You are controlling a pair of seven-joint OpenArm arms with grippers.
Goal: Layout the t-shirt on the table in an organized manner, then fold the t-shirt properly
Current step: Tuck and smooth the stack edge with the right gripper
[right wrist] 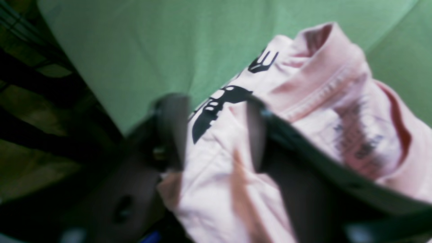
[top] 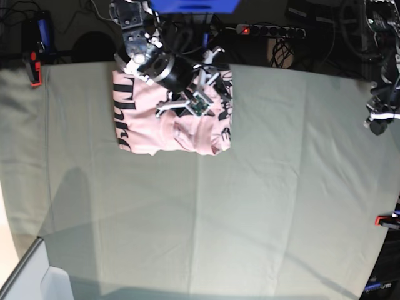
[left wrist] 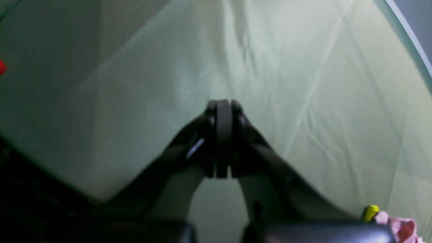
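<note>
One t-shirt (right wrist: 219, 175) lies bunched between the spread right gripper (right wrist: 216, 131) (blurred).

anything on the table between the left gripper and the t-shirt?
Nothing: base view shows only bare creased cloth of the table between the left gripper, at the right edge, and the t-shirt.

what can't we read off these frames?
- Right wrist view: motion blur smears the right claw, so cloth contact is unclear.
- Base view: the arm covers the middle of the t-shirt; fold state and lettering unreadable.
- Left wrist view: shut left claw over the table; only a shirt scrap at the bottom edge.
</note>
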